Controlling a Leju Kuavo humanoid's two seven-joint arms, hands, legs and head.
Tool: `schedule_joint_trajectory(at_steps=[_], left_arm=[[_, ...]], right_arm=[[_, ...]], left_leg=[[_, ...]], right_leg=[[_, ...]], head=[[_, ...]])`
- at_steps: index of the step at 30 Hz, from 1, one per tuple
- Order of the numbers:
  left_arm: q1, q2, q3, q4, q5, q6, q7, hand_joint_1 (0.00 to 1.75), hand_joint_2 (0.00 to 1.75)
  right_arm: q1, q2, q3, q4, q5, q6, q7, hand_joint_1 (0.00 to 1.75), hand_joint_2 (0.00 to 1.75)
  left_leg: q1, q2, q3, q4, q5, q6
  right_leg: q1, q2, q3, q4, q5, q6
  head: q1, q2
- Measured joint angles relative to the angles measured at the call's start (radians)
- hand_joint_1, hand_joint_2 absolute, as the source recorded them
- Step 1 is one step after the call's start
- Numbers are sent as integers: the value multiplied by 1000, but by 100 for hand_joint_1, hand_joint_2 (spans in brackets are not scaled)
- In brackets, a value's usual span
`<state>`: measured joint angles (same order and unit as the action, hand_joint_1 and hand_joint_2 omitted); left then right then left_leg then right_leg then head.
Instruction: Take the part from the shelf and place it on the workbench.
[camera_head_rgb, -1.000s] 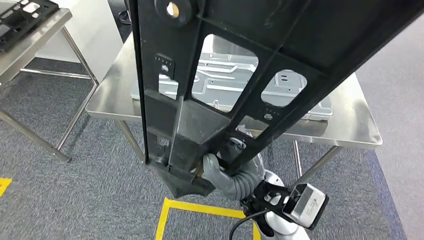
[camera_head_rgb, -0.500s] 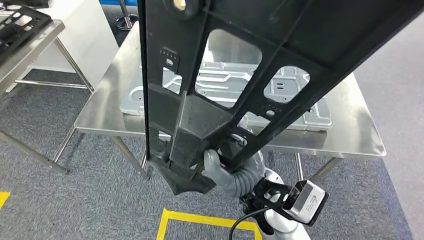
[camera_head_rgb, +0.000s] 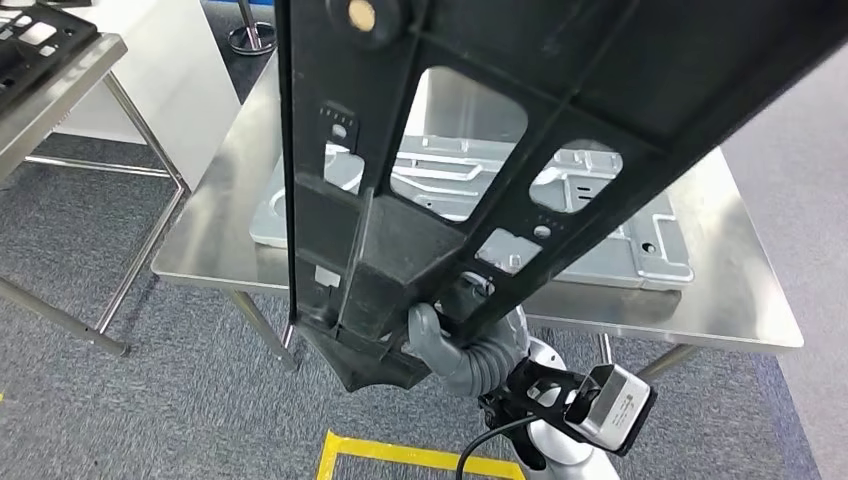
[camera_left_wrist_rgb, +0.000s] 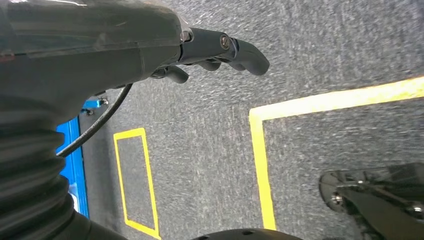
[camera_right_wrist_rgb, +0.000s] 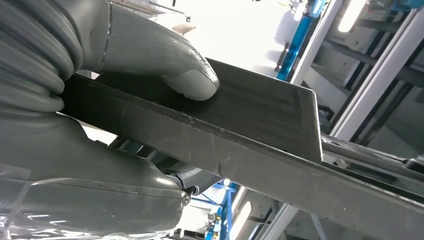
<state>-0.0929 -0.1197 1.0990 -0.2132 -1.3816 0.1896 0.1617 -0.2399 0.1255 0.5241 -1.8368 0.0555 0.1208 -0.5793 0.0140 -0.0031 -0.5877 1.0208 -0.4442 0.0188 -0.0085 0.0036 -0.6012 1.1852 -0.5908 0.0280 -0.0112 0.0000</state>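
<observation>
Part (camera_head_rgb: 420, 200), black ribbed plastic frame with cut-out windows, one: it is hanging in the air in front of the head camera, off any shelf, its lower end sitting in the right hand (camera_head_rgb: 432, 335), its upper length crossing above the workbench (camera_head_rgb: 215, 225), not touching it. Right hand, one: it is gripping the part's edge, thumb (camera_right_wrist_rgb: 192, 82) pressing on one face and the other fingers wrapping beneath. Left hand (camera_left_wrist_rgb: 220, 50), one: it is hanging over grey carpet, fingers open and extended, holding nothing. Workbench, steel, one, carrying one pressed metal panel (camera_head_rgb: 600, 240). Second steel table (camera_head_rgb: 60, 90), one, bearing a black tray-like piece. Progress, as judged: the take is looking complete; lowering and release onto the workbench are remaining
</observation>
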Motion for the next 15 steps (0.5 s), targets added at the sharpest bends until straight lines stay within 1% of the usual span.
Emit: schedule_joint_trajectory(at_steps=[1,2,3,4,5,6,7,8,9,11,12,13,14,15], left_arm=[[0,0,0,0,0,0,0,0,175],[0,0,0,0,1,0,0,0,175],[1,0,0,0,1,0,1,0,175],[2,0,0,0,2,0,2,0,175],[3,0,0,0,4,0,3,0,175],[3,-1,0,0,5,0,3,0,175],[2,-1,0,0,5,1,3,0,175],[2,-2,1,0,6,1,3,0,175],[1,-2,1,0,6,2,3,0,175],[0,-1,1,0,4,3,5,0,175],[0,0,1,0,3,2,6,0,175],[-1,0,0,0,2,2,8,0,175],[-1,1,0,0,1,1,9,0,175],[-1,1,0,0,1,0,10,0,175]], right_arm=[[2,-1,0,1,0,0,-1,175,175],[6,-3,0,3,0,0,-2,175,175],[9,-5,0,5,0,1,-3,175,175],[11,-6,0,7,0,2,-6,175,175],[12,-7,0,8,0,4,-10,175,175],[13,-8,0,9,0,5,-14,175,175],[13,-8,0,9,0,6,-18,175,175],[14,-9,0,10,0,7,-21,175,175],[15,-9,0,11,0,7,-22,175,175],[16,-8,0,11,1,6,-24,175,175],[16,-8,0,11,2,4,-24,175,175],[16,-8,0,11,5,1,-25,175,175],[16,-7,0,11,8,-3,-23,175,175],[15,-7,0,11,13,-9,-21,175,175]], left_leg=[[-1,0,5,0,-6,3],[-3,-1,12,0,-12,4],[-4,-3,21,0,-20,4],[-5,-4,33,0,-28,4],[-5,-5,44,0,-37,2],[-7,-6,54,-1,-45,-1],[-8,-6,59,-1,-52,-5],[-8,-6,62,-3,-57,-10],[-7,-5,64,-6,-59,-16],[-7,-2,71,-11,-65,-26],[-8,-1,70,-1,-74,-30],[-8,-1,58,30,-91,-34],[-6,-1,33,81,-115,-37],[-5,-1,-5,149,-142,-41]], right_leg=[[-1,0,-43,54,-6,2],[-2,0,-76,84,3,3],[-3,0,-91,80,31,2],[-3,0,-88,43,72,-2],[-1,0,-74,-16,118,-7],[3,-1,-57,-70,151,-15],[7,-1,-41,-114,168,-22],[12,-1,-32,-138,172,-27],[15,-1,-29,-144,165,-32],[11,2,-20,-157,162,-39],[6,2,-12,-164,161,-44],[2,1,-4,-170,159,-49],[0,-1,4,-173,156,-54],[0,-3,8,-174,151,-57]], head=[[0,0],[0,0],[0,0],[0,0],[0,0],[-1,0],[-2,0],[-3,0],[-4,0],[-4,0],[-5,0],[-6,0],[-6,0],[-7,0]])
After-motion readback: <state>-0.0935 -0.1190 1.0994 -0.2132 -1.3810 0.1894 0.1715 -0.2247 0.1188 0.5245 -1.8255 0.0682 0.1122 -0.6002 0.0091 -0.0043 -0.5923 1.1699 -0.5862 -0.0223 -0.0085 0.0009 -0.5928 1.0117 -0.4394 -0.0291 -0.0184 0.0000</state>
